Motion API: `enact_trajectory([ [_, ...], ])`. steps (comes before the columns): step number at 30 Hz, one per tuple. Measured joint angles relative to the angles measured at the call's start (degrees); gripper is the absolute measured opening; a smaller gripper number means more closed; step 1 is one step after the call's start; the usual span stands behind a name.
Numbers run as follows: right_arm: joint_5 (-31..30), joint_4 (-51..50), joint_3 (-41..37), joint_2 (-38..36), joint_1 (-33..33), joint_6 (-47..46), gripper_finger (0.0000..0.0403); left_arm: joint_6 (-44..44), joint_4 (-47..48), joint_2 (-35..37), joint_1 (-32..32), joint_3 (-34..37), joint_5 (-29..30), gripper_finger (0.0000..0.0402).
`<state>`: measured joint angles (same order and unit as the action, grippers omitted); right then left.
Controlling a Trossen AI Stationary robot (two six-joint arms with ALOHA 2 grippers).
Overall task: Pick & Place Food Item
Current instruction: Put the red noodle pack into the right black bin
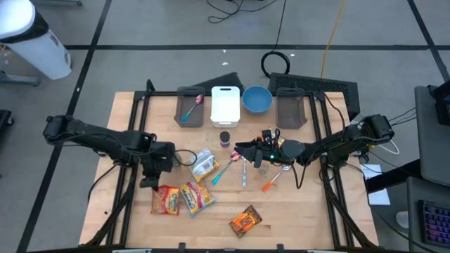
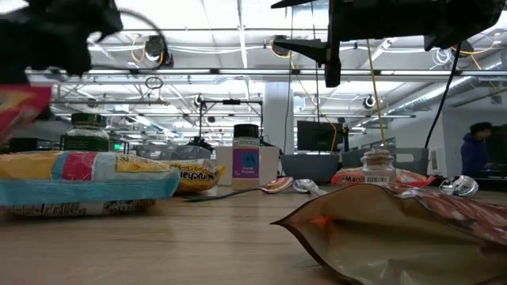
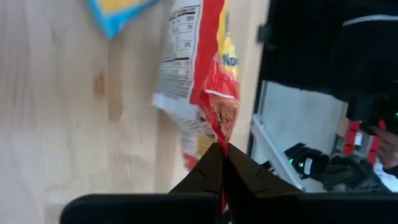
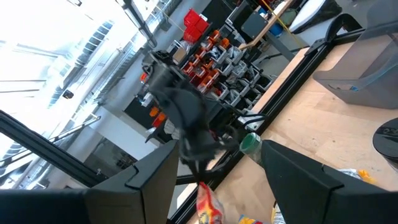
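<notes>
My left gripper [image 1: 150, 180] is at the table's left, shut on a red food packet [image 1: 167, 200]. The low view shows this packet [image 2: 20, 107] raised at the left. Beside it a yellow and blue packet [image 1: 197, 197] lies flat on the wood. A silver packet [image 1: 204, 165] lies farther back, and an orange-brown packet [image 1: 246, 221] lies near the front edge. My right gripper [image 1: 240, 149] hangs open above the table's middle with nothing between its fingers. My left gripper pinches the red packet's end edge [image 3: 222, 142] between its two shut fingers. The fingers slant down at it from the table's left. The packet stretches away below the fingertips, with its held end raised. I cannot tell whether its far end rests on the table.
Along the far edge stand two grey bins [image 1: 190, 107] [image 1: 291, 109], a white bin [image 1: 225, 104] and a blue bowl [image 1: 256, 100]. A small dark jar [image 1: 225, 138], spoons [image 1: 242, 172] and an orange tool [image 1: 271, 184] lie mid-table under the right arm.
</notes>
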<state>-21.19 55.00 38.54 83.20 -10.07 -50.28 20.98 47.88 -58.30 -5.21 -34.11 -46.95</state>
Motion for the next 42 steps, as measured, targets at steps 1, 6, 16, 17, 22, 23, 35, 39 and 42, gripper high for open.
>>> enact_trajectory([
  [1, 0.0, 0.0, 0.0, 0.0, 0.0, 0.0, 0.0224, 0.1, 0.8, 0.6, 0.0, -1.4, 0.5, 0.0004],
  [6, 0.0, 0.0, 0.0, 0.0, 0.0, 0.0, 0.0224, 0.5, 5.4, 3.1, 0.0, -8.9, 3.5, 0.0003],
  [16, 0.2, 1.7, 0.0, 0.0, 1.3, 0.4, 0.0224, 0.5, 9.4, 3.6, 0.0, -22.0, 6.5, 0.0002],
  [17, 0.4, 2.5, 0.0, 0.0, 1.4, 0.8, 0.0224, 0.5, 9.4, 3.6, 0.0, -23.1, 6.8, 0.0002],
  [22, 3.9, 6.3, 0.8, 0.0, 2.6, 2.9, 0.0224, -0.5, 9.4, 3.6, 0.1, -27.6, 9.7, 0.0002],
  [23, 5.2, 5.9, 1.6, 0.0, 3.0, 3.0, 0.0224, -0.8, 9.4, 3.6, 0.2, -28.4, 9.9, 0.0001],
  [35, 33.1, -27.3, 21.7, 0.0, 11.0, 13.1, 0.0224, -5.9, 16.9, -10.4, 3.4, -40.4, 13.2, 0.0001],
  [39, 39.4, -32.0, 24.8, 0.0, 12.9, 16.3, 0.0224, -8.7, 17.2, -16.2, 3.3, -46.8, 13.1, 0.0001],
  [42, 42.8, -32.3, 24.8, -0.1, 13.8, 17.0, 0.0224, -10.8, 17.2, -20.4, 3.3, -52.9, 12.9, 0.0001],
])
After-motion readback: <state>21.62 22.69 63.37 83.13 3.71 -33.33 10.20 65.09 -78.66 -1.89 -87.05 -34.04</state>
